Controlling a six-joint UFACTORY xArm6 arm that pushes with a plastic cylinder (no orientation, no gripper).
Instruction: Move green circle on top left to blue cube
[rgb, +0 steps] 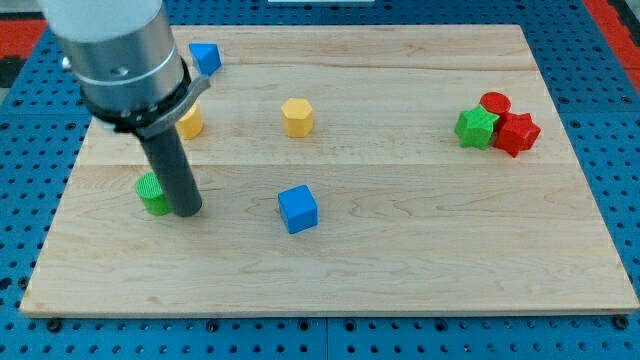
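Note:
The green circle (152, 193) stands near the board's left edge, at mid height. My tip (188, 211) rests on the board right against the green circle's right side. The blue cube (298, 209) lies to the right of my tip, near the board's middle, a fair gap away. The rod and the arm's grey body rise toward the view's top left and hide part of the board there.
A yellow block (189, 123) and a blue block (206, 57) sit at the top left, partly hidden by the arm. A yellow hexagon (297, 117) lies above the blue cube. A green star (477, 127), a red circle (495, 103) and a red star (516, 133) cluster at the right.

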